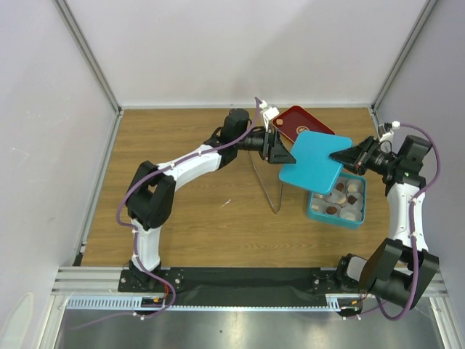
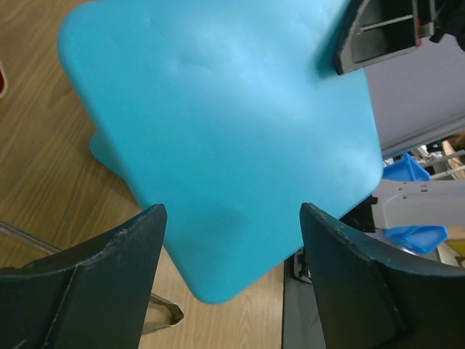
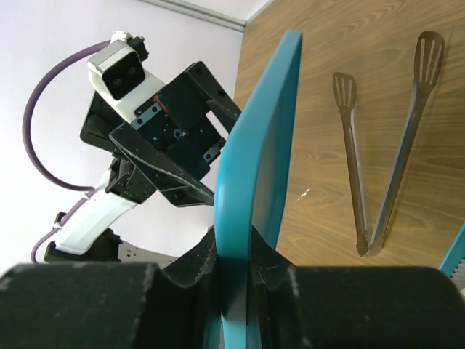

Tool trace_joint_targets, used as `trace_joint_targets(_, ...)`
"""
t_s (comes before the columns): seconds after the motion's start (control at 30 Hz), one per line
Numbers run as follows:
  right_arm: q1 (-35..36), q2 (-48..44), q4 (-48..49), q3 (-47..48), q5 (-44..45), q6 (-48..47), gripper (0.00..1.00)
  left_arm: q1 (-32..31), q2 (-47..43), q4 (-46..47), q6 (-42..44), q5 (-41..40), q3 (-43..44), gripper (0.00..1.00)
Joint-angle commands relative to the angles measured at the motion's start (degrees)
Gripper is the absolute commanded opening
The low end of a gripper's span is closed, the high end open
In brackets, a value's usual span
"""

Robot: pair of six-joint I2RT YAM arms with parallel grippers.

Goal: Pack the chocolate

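The chocolate [image 1: 343,198], dark brown and pale pieces, lies in the open teal box [image 1: 318,212] at the right. A flat teal lid [image 1: 314,161] hangs tilted in the air, partly over the box. My right gripper [image 1: 340,156] is shut on the lid's right edge; the right wrist view shows the lid [image 3: 258,145] edge-on, clamped in that gripper [image 3: 243,251]. My left gripper [image 1: 285,153] stands open at the lid's left corner. In the left wrist view the lid [image 2: 225,131] fills the frame and its corner points down between the spread fingers [image 2: 138,247], touching neither.
A dark red tray [image 1: 299,118] lies behind the lid. Metal tongs [image 1: 270,185] lie on the wooden table [image 1: 196,218] left of the box, also visible as tongs [image 3: 378,167] in the right wrist view. White walls close in the back and sides.
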Motion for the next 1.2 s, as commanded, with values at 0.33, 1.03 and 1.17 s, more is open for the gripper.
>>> trace_joint_targets(0.33,1.35,-0.84,-0.16,2.98,-2.34,-0.46,0.0,1.21,-1.66,-9.02,9.78,-5.84,5.81,0.82)
trace_joint_targets(1.03,2.32,-2.6,2.56,2.62,-3.4,2.35,0.0,1.57,1.6,-1.03,0.99,-0.65,1.86,0.82)
trace_joint_targets(1.17,2.85,-2.6,2.83,1.66,-2.96,2.09,0.0,1.48,1.25,2.93,-2.69,1.63,0.54,0.8)
